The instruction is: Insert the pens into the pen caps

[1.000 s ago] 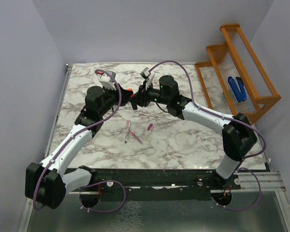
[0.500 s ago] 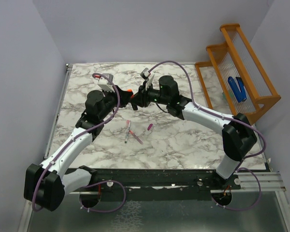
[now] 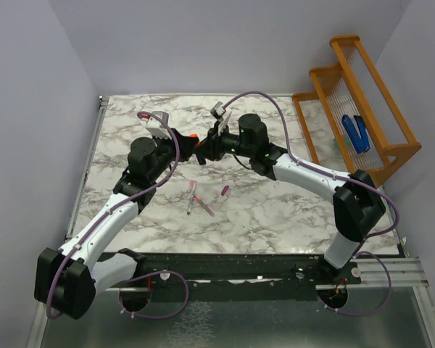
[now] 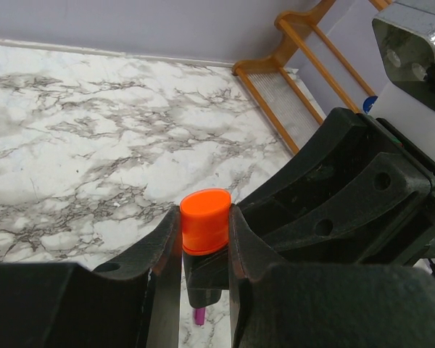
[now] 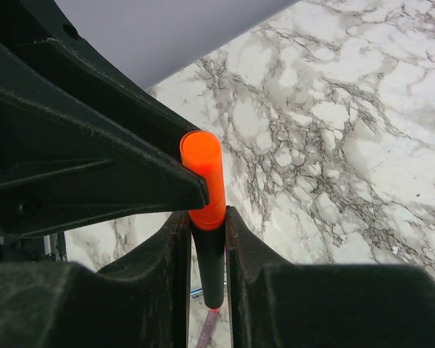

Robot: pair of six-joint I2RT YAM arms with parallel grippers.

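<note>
Above the back middle of the marble table, my two grippers meet tip to tip. My left gripper point(image 3: 187, 138) point(image 4: 205, 233) is shut on the bright orange cap point(image 4: 205, 226) point(image 3: 193, 135). My right gripper point(image 3: 202, 150) point(image 5: 206, 235) is shut on the stubby black marker point(image 5: 213, 268). The orange cap point(image 5: 205, 180) sits on the marker's end, in line with it. On the table below lie a slim whitish-grey pen point(image 3: 191, 197), a slim pink pen point(image 3: 204, 206) crossing it, and a magenta cap point(image 3: 224, 191) point(image 4: 200, 316) to their right.
An orange wooden rack point(image 3: 362, 87) stands at the table's back right, holding blue chunky objects point(image 3: 355, 133). Pale walls close in the left side and the back. The arm bases sit on a black rail point(image 3: 239, 264) at the near edge.
The left arm has shifted slightly left with its wrist cable. Both grips stay the same and the loose pens have not moved.
</note>
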